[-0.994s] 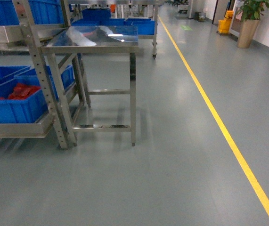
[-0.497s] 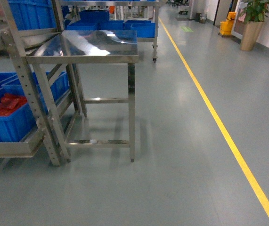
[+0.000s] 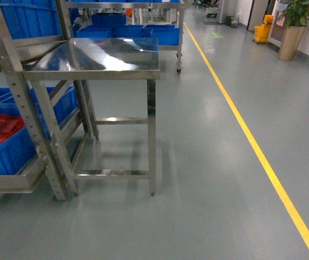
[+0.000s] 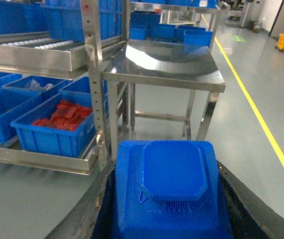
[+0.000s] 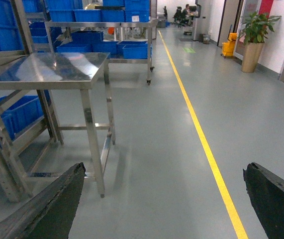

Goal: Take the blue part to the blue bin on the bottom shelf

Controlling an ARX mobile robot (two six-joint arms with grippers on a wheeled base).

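Note:
The blue part (image 4: 174,172), a ribbed square block with a raised octagonal top, fills the bottom of the left wrist view. My left gripper (image 4: 166,167) is shut on it, with dark fingers (image 4: 94,211) on both sides. On the left, the bottom shelf (image 4: 37,159) of the steel rack carries a blue bin (image 4: 57,132) of red pieces, also seen in the head view as the blue bin (image 3: 2,146). Another blue bin (image 4: 0,107) sits beside it. My right gripper (image 5: 165,169) is open over bare floor. Neither gripper shows in the head view.
A steel table (image 3: 105,54) stands right of the rack upright (image 3: 27,116). An upper shelf with white rollers (image 4: 32,50) overhangs the bins. A yellow floor line (image 3: 251,141) runs along the aisle. More blue bins (image 3: 138,30) and a potted plant (image 3: 289,32) stand farther off.
In the head view the table and rack have slid lower and to the left and look nearer. Less of the blue bin with red pieces shows at the left edge.

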